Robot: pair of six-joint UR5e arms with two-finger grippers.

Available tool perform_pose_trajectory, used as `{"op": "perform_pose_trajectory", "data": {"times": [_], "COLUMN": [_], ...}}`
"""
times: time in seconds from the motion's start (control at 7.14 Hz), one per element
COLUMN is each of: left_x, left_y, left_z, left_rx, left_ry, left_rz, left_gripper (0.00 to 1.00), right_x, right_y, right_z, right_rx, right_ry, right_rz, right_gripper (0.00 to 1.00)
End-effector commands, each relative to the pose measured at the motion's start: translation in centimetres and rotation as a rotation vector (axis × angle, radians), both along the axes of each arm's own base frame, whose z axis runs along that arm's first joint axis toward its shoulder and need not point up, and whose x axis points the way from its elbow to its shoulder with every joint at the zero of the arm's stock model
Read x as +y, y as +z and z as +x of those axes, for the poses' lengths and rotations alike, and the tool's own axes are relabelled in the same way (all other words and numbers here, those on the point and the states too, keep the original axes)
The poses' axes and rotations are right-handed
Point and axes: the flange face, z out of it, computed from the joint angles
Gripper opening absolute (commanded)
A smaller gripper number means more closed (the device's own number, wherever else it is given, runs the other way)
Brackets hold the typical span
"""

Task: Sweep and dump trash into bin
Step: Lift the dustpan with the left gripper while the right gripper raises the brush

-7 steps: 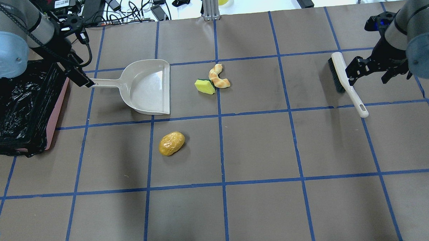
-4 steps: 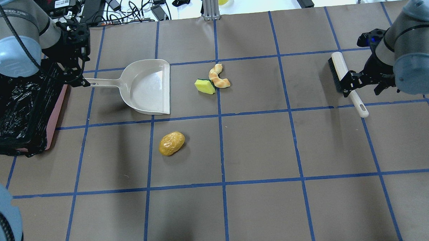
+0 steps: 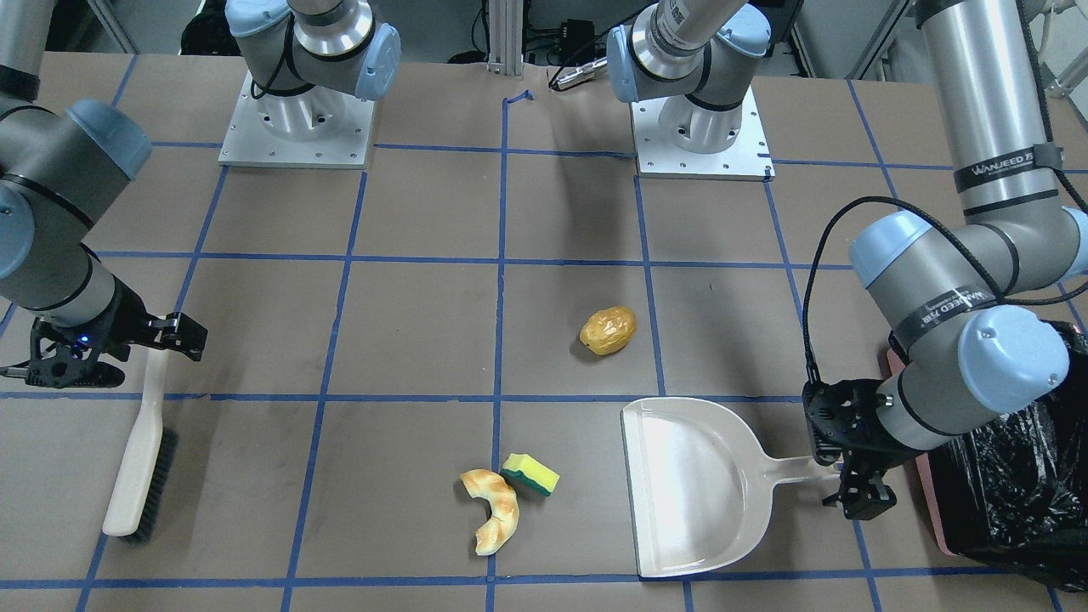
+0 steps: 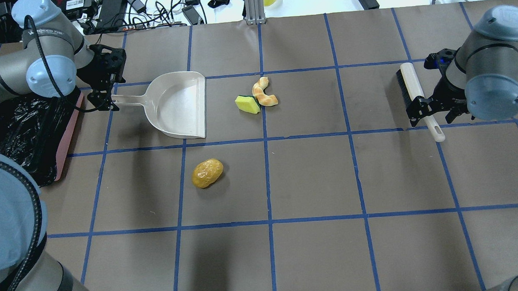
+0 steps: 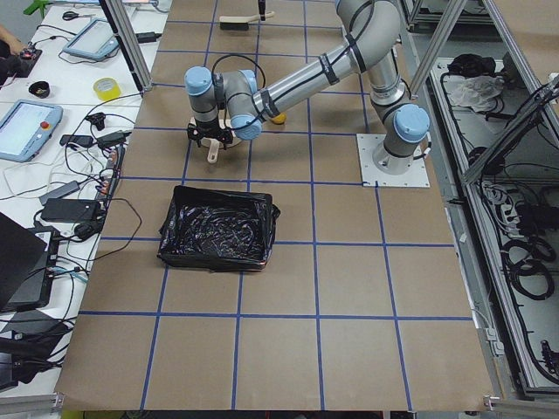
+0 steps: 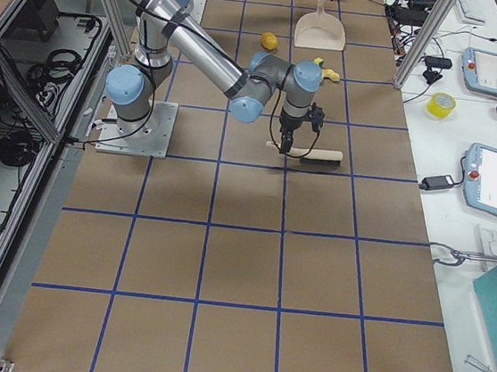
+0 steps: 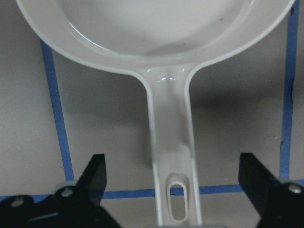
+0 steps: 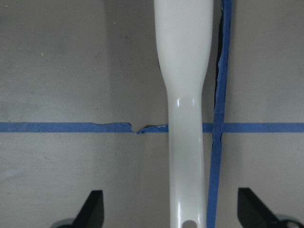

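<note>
**Condition.** The left fingers [image 7: 95,173] are spread wide, one on either side of the dustpan handle [image 7: 170,137], and do not touch it. Only the end of the handle, with its hanging slot, lies between them. The dustpan [image 4: 178,105] extends ahead of them on the desk [image 4: 312,178]. The right fingers [image 8: 92,204] are likewise spread, astride the brush handle [image 8: 187,118]. Nothing is gripped.

**Location of task items.** The sponge [image 4: 247,104] and the bread piece [image 4: 263,93], which touch each other, and the potato-like lump [image 4: 207,173] lie beyond the pan mouth, well apart from both sets of fingers. The bin [image 4: 69,139] stands just behind the left fingers.

**Hazards.**
- If the pan is held only at the handle end, tilting is likely, so items could pass under the lip.
- The glossy brush [image 4: 412,90] handle may twist when clamped, turning the bristles away from the desk.
- The rounded lump may be rolled aside rather than swept in.
- The bin liner may be snagged by the left wrist.
</note>
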Motion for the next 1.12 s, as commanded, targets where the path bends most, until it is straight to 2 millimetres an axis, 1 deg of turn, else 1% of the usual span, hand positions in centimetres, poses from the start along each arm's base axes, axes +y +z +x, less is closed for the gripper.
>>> {"op": "perform_pose_trajectory", "data": {"times": [0.0, 0.14, 0.28, 0.42, 0.56, 0.7, 0.84, 0.98], "left_x": [0.0, 0.4, 0.6, 0.6, 0.5, 0.4, 0.4, 0.4], "left_y": [-1.9, -2.6, -3.0, -3.1, -4.2, -5.0, -5.5, -5.6], "left_z": [-0.1, -0.3, -0.9, -3.2, -4.9, -4.8, -4.6, -4.6], "left_rx": [0.012, 0.011, 0.015, 0.013, 0.011, 0.009, -0.002, -0.002], "left_ry": [0.038, 0.043, 0.058, 0.082, 0.101, 0.095, 0.090, 0.090], "left_rz": [0.036, 0.053, 0.063, 0.067, 0.084, 0.090, 0.096, 0.098], "left_gripper": [1.00, 1.00, 1.00, 1.00, 1.00, 1.00, 1.00, 1.00], "right_x": [-0.3, -0.4, -0.5, -0.4, -0.4, -0.4, -0.4, -0.3], "right_y": [-0.6, -1.6, -1.8, -2.0, -2.0, -1.6, -1.6, -1.4], "right_z": [-0.7, -0.8, -0.8, -0.7, -0.7, -0.6, -0.6, -0.6], "right_rx": [0.047, 0.046, 0.045, 0.039, 0.033, 0.032, 0.032, 0.030], "right_ry": [0.054, 0.052, 0.050, 0.043, 0.034, 0.032, 0.032, 0.029], "right_rz": [0.005, 0.021, 0.025, 0.029, 0.030, 0.026, 0.026, 0.029], "right_gripper": [0.89, 0.90, 0.90, 0.90, 0.83, 0.74, 0.63, 0.47]}}
